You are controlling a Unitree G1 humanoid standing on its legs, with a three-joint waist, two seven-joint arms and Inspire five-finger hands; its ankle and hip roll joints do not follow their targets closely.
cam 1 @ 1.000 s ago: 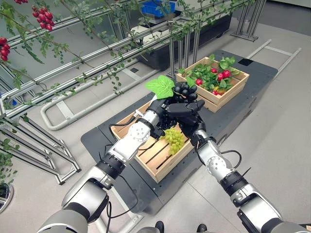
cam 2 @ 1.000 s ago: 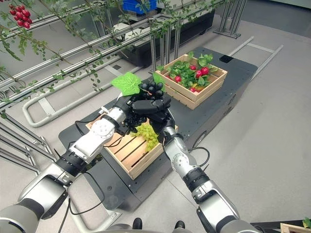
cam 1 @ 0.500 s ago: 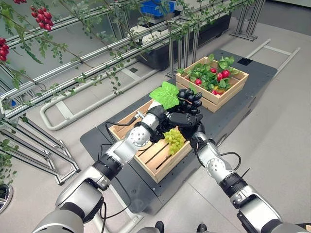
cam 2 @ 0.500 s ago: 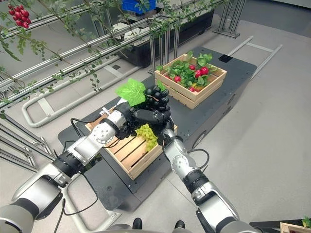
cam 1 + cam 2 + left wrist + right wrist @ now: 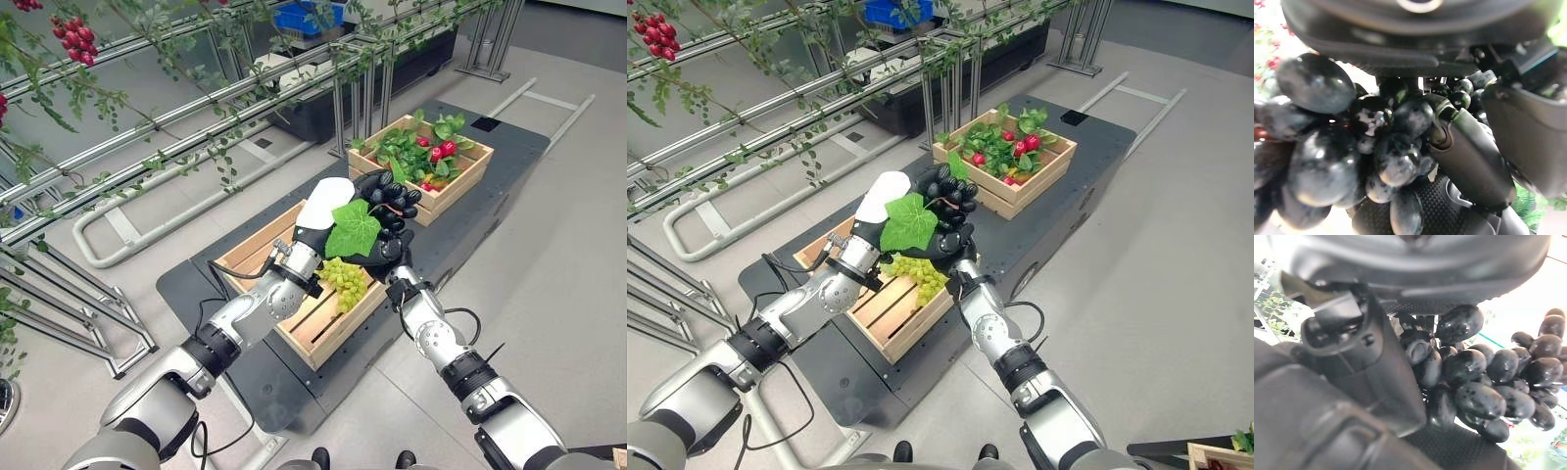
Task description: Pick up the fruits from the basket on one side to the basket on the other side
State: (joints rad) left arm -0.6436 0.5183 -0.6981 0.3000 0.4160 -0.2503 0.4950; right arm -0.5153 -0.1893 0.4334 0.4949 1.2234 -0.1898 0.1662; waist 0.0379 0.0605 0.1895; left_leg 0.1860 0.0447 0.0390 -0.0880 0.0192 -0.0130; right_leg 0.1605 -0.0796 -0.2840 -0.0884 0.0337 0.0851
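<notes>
A green leaf [image 5: 353, 228] covers part of the left robot hand [image 5: 323, 220] and part of the black grapes [image 5: 390, 199]. The right robot hand [image 5: 384, 250] sits largely behind leaf and grapes, its fingers partly hidden. The nearest grapes in the left wrist view are blurred.

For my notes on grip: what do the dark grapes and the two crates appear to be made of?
Dark grapes: probably plastic, as the glossy skins carry speckled highlights.
Near crate and far crate: pale, unpainted slatted wood, matte.
Both the left hand and right hand hold the bunch.
</notes>
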